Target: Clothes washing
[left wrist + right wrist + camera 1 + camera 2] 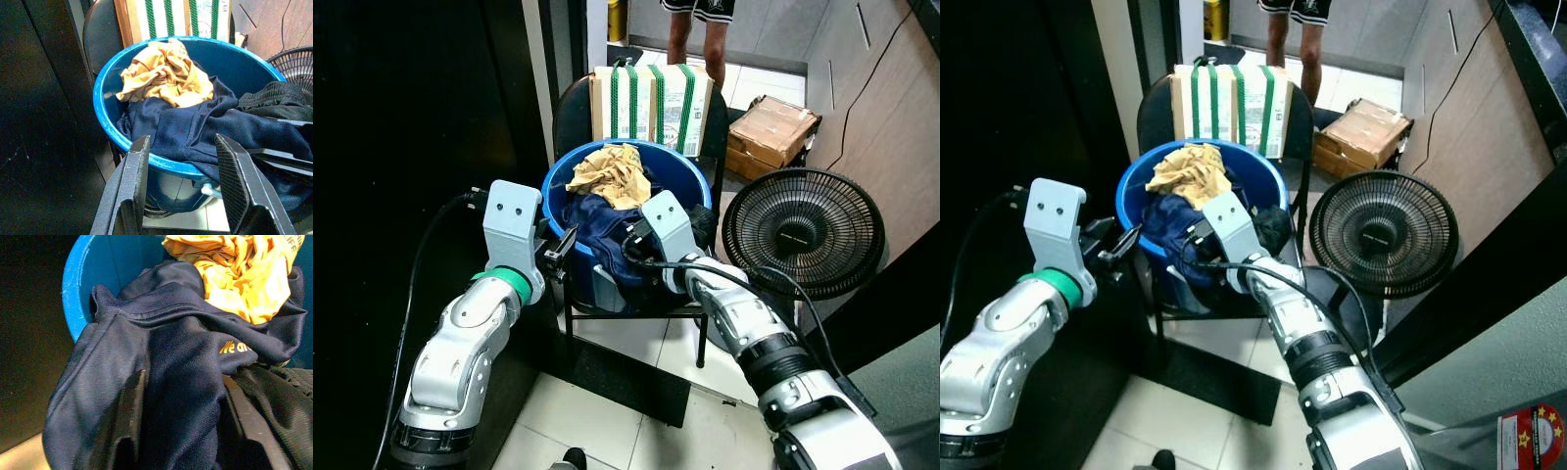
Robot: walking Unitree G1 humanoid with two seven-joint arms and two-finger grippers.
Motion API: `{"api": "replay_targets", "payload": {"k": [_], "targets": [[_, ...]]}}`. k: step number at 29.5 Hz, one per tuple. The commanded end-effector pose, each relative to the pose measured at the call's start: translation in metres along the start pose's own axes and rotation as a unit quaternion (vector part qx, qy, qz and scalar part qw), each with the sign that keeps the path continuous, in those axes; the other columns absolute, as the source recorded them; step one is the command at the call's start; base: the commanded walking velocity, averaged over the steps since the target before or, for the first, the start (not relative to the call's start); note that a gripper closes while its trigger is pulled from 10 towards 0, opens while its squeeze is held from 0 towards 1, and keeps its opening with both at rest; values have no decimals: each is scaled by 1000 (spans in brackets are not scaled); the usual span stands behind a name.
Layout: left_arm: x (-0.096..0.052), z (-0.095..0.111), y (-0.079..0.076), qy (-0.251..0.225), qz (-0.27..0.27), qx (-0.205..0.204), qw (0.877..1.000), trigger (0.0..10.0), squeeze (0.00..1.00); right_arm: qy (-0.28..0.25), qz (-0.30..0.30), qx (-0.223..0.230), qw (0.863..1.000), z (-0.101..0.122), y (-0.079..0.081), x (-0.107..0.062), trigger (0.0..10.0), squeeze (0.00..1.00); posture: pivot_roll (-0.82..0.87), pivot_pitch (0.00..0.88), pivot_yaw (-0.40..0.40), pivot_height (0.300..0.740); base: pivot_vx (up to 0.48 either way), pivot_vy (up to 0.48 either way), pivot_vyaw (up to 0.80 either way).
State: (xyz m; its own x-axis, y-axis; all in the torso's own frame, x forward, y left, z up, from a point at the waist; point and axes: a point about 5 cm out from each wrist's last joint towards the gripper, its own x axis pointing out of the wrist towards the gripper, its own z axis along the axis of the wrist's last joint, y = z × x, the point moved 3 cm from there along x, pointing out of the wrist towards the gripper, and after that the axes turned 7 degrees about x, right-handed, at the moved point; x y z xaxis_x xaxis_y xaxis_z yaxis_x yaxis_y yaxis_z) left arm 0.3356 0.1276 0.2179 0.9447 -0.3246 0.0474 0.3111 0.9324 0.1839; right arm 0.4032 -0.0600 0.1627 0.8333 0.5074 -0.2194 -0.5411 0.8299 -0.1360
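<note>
Blue basin (690,168) on a chair holds a navy garment (171,362) draped over its 6 o'clock rim: the right hand (183,418), fingers straddling that fold, is nearer; the left hand (183,181) hovers wide at 8 o'clock, holding nothing.

The blue basin (690,171) looks like glossy, smooth plastic. In it lie a crumpled matt yellow cloth (166,73) and, at its six o'clock, a navy garment (166,382) of fine ribbed weave. The black garment (276,100) seems a coarser mesh, though it is dim. The fan (803,232) has a shiny wire grille.
</note>
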Motion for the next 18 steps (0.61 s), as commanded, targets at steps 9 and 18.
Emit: {"api": "replay_targets", "payload": {"k": [9, 18], "targets": [[5, -1, -5, -7, -10, 3, 1000, 10000, 0, 0, 1, 40, 999, -20, -2, -12, 0, 0, 122, 77, 70, 740, 0, 0, 0], [15, 5, 2, -29, 17, -14, 999, 10000, 0, -181, -33, 150, 971, 45, -30, -35, 0, 0, 104, 42, 53, 740, 0, 0, 0]]}}
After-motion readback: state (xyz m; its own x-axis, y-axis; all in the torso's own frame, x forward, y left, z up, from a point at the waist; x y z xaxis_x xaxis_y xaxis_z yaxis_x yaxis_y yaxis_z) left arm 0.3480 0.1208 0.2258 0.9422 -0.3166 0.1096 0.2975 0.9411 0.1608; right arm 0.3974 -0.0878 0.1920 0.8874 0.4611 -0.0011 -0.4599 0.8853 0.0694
